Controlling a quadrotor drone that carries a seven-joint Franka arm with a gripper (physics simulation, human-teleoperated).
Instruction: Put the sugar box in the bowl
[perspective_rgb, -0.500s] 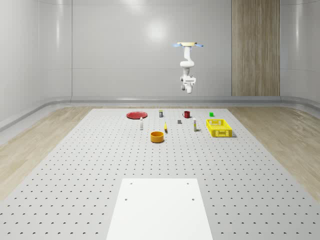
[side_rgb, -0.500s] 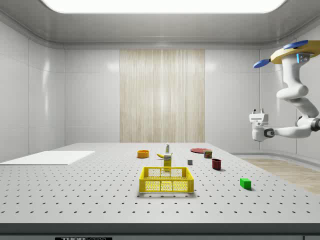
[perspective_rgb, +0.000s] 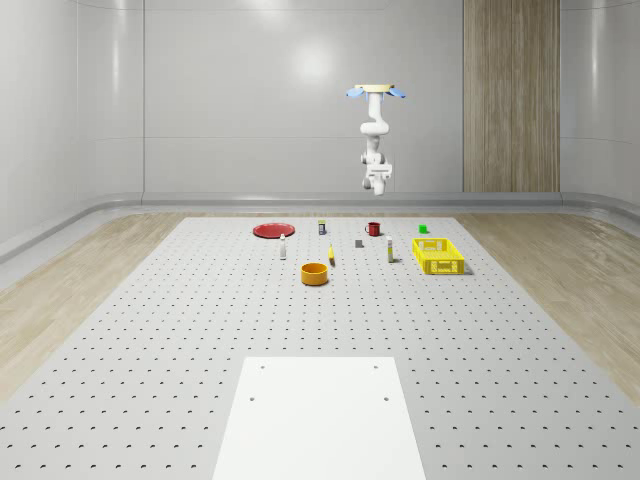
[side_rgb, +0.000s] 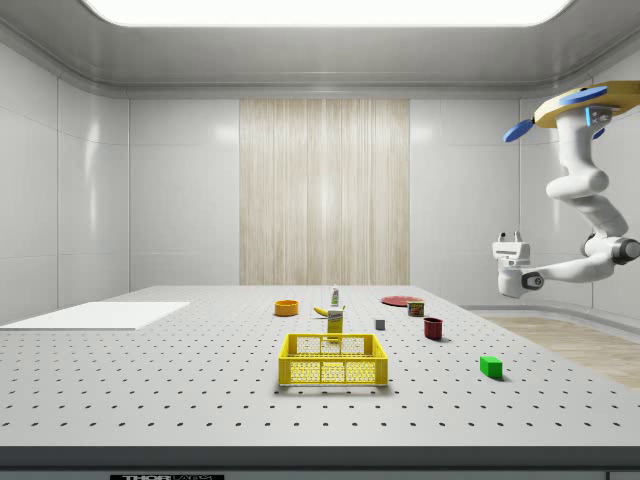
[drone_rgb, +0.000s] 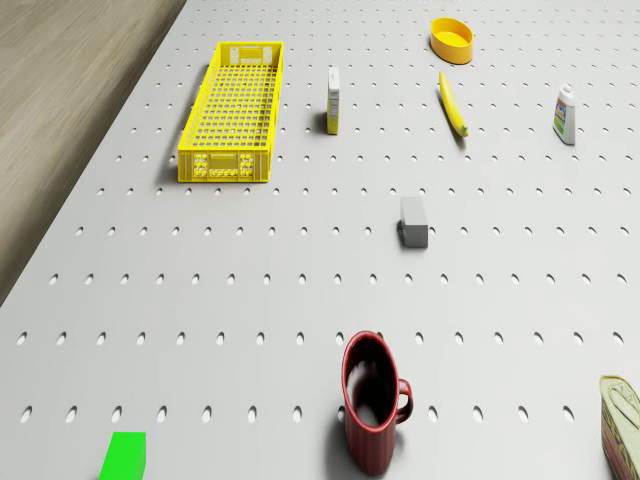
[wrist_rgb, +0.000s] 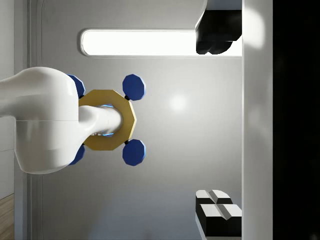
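Even, bright light falls from a long ceiling panel (side_rgb: 325, 10), seen again as a glowing strip in the wrist view. The glossy back wall (perspective_rgb: 300, 100) carries a soft white glare patch. Shadows on the table (drone_rgb: 300, 300) are short and faint (darkest beside the mug (drone_rgb: 372, 400)). Edges stay crisp throughout, without distortion.

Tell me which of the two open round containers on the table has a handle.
The dark red mug. It has a loop handle on its side and stands tall; the orange bowl is low, wide and handleless, farther across the table beyond the banana.
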